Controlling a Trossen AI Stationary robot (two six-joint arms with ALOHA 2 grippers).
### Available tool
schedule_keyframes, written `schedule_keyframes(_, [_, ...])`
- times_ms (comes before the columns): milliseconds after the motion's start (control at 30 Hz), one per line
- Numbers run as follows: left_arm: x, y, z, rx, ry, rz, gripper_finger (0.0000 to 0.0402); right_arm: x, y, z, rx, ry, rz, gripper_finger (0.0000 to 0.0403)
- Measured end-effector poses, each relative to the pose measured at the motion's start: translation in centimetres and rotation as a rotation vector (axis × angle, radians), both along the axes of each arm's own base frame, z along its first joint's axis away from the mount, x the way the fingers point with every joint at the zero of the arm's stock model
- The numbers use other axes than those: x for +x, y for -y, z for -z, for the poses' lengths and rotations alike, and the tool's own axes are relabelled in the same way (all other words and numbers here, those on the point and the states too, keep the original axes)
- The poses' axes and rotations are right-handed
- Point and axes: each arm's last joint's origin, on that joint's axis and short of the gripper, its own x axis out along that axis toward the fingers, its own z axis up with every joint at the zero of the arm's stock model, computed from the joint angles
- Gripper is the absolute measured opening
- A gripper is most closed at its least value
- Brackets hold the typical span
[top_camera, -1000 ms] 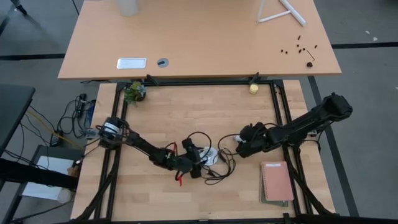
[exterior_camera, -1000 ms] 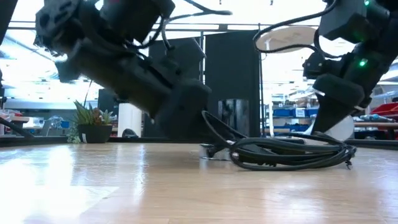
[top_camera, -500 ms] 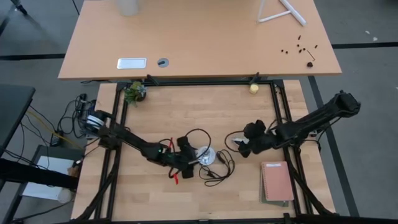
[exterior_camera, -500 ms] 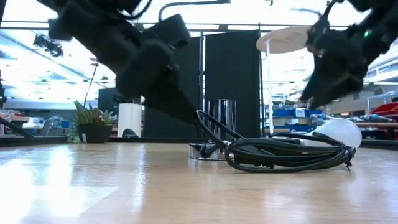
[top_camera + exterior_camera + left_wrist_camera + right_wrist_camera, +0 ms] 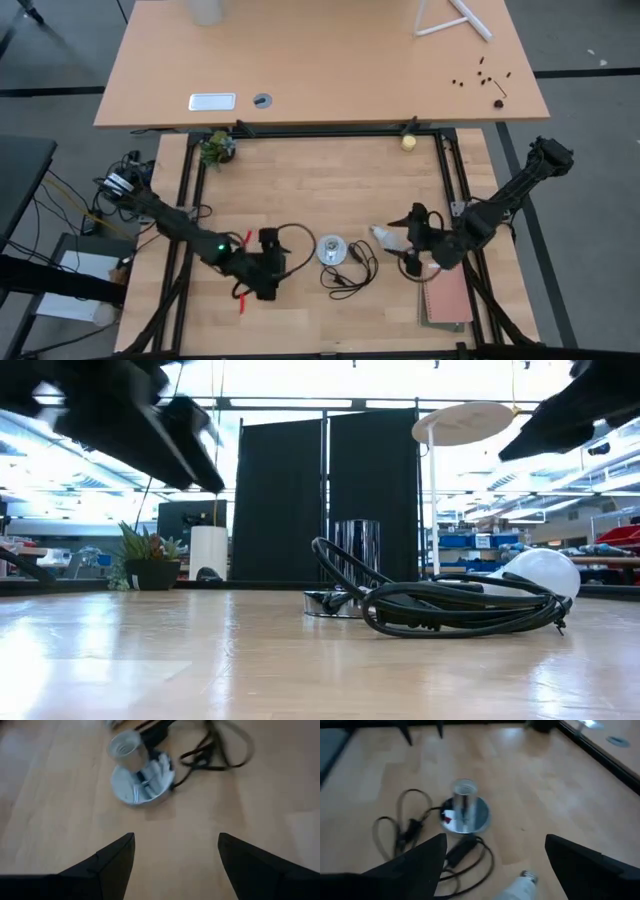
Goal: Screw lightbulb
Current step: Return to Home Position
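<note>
Lightbulb [image 5: 384,237] lies on side on worktop [image 5: 300,180], right of centre, between socket [image 5: 331,249] and right jaws. Right jaws spread wide, empty; lightbulb just ahead of them, not touching. Left jaws wide open, empty, left of socket.

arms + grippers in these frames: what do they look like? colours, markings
Both arms are black, built from slim jointed links. The left arm carries a green light and red tabs near the left gripper. The right arm is plain black. The left gripper and right gripper each have two flat, tapered black fingers.
</note>
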Motion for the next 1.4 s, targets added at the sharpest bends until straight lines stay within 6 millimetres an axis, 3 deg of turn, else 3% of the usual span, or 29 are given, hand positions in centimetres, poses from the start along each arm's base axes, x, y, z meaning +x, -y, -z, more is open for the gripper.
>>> schedule_keyframes(233, [-4.3, 1.0, 0.3, -0.052, 0.163, 0.090, 0.0290, -2.0, -0.7, 1.0, -0.051, 0.034, -0.026, 0.0346])
schedule_keyframes(433, [-7.4, -0.4, 1.6, -0.141, 0.234, 0.092, 0.0290, -3.5, -0.5, 2.2, 0.013, 0.086, 0.002, 0.0346])
schedule_keyframes(633, [-9.7, -2.2, 2.8, -0.178, 0.283, 0.094, 0.0290, -4.1, -0.7, 2.5, -0.029, 0.080, -0.045, 0.0346])
schedule_keyframes(1033, [-11.9, -4.1, 6.5, -0.243, 0.380, 0.080, 0.0289, -4.4, -1.6, 3.1, -0.113, 0.080, -0.064, 0.0346])
schedule_keyframes(1400, [-13.2, -5.2, 8.2, -0.327, 0.469, 0.074, 0.0289, -4.4, -1.7, 3.2, -0.095, 0.080, -0.060, 0.0346])
